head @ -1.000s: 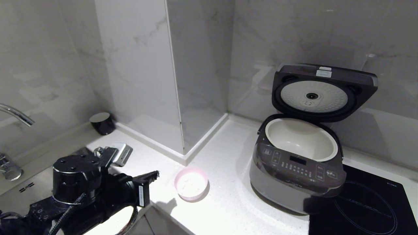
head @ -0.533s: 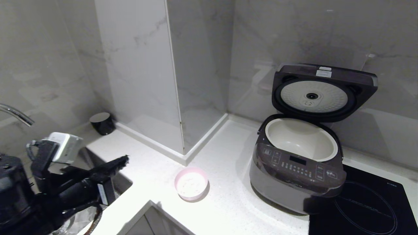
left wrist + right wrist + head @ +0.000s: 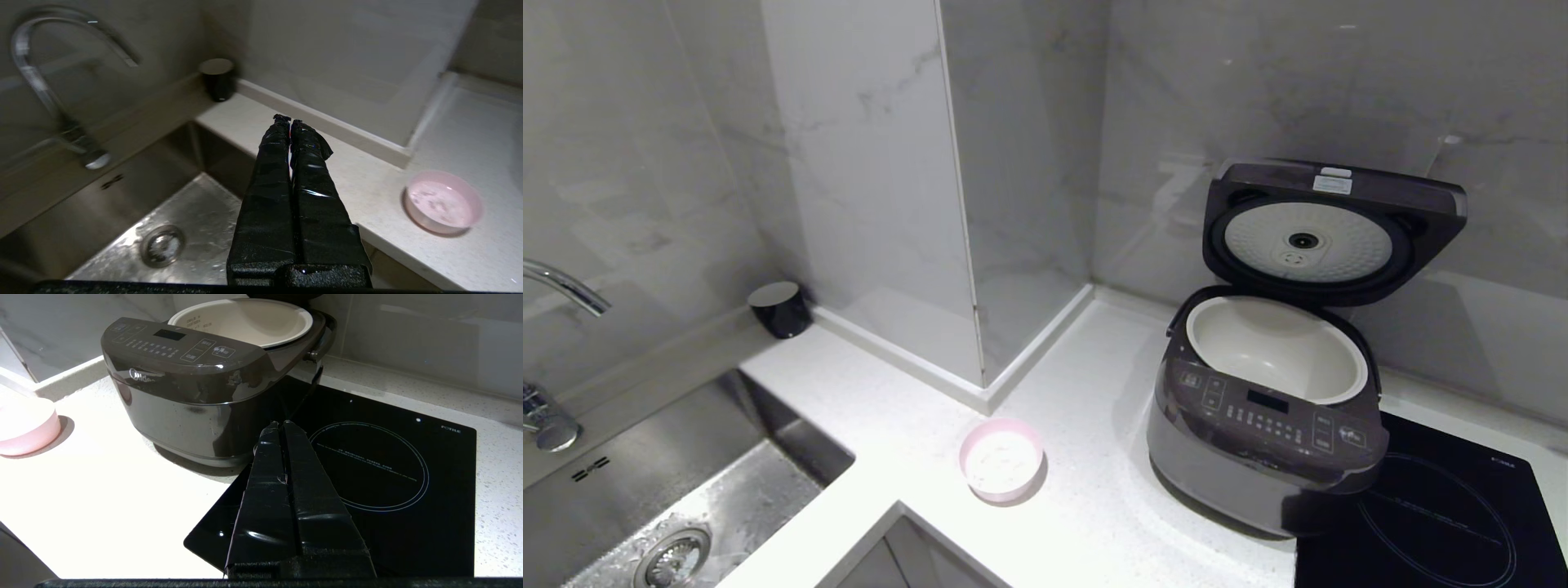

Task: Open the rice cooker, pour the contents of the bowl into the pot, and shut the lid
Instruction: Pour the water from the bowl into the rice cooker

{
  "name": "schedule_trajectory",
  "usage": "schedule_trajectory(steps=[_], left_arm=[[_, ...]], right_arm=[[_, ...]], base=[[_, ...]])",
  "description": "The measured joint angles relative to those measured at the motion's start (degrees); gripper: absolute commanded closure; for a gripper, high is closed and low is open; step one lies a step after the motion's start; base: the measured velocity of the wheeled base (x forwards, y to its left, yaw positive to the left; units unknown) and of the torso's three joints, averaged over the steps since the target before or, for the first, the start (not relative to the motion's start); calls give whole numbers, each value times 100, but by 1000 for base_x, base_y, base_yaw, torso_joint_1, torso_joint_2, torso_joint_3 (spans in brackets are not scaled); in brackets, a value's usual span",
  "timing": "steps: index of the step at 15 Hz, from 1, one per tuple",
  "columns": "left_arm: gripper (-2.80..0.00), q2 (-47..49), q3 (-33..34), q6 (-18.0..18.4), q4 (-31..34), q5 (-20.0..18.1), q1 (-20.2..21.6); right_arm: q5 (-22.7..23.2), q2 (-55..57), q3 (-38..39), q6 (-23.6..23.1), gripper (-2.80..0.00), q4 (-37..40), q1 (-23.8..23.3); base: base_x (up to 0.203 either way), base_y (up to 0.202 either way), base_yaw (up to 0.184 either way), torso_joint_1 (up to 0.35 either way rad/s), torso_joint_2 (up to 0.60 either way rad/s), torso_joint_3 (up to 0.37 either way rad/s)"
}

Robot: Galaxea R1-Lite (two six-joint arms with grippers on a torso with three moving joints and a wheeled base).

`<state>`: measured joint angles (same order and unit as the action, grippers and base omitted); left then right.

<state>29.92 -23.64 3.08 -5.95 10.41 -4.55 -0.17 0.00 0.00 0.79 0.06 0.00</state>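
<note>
The dark rice cooker stands on the white counter with its lid swung up and the cream-white pot bare inside. The pale pink bowl with whitish contents sits on the counter left of the cooker. Neither arm shows in the head view. My left gripper is shut and empty, hanging over the sink edge, with the bowl off to its side. My right gripper is shut and empty, low in front of the cooker at the hob's corner.
A steel sink with a curved tap lies at the left. A small black cup stands by the wall. A black hob lies right of the cooker. A marble pillar juts out behind the bowl.
The left arm has drawn back leftward from near the bowl, over the sink, and out of the head view. The bowl and cooker have not moved.
</note>
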Motion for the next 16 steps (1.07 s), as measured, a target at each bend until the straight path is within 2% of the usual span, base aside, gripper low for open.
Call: schedule_trajectory(steps=[1, 3, 5, 8, 10, 12, 14, 16], left_arm=[[0, -381, -16, 45, 275, 4, 260], [0, -1064, 323, 102, 427, 3, 517], [0, -1697, 760, 201, 395, -93, 552], [0, -2552, 1397, 364, 509, -531, 499], [0, -2809, 1903, 378, 504, -685, 484], [0, -2925, 2236, 283, 318, -1084, 476], [0, -2979, 2309, 163, 737, -1234, 473], [0, -2999, 2316, 93, 765, -1285, 470]], right_arm=[[-1, 0, 0, 0, 0, 1, 0], [0, 0, 0, -2, 0, -1, 0], [-1, 0, 0, -2, 0, -1, 0], [-3, 0, 0, -1, 0, -1, 0], [-1, 0, 0, 0, 0, -1, 0], [-2, 0, 0, -2, 0, 0, 0], [-1, 0, 0, -1, 0, 1, 0], [-1, 0, 0, 0, 0, -3, 0]], base=[[0, 0, 0, 0, 0, 0], [0, 0, 0, 0, 0, 0], [0, 0, 0, 0, 0, 0], [0, 0, 0, 0, 0, 0], [0, 0, 0, 0, 0, 0], [0, 0, 0, 0, 0, 0], [0, 0, 0, 0, 0, 0], [0, 0, 0, 0, 0, 0]])
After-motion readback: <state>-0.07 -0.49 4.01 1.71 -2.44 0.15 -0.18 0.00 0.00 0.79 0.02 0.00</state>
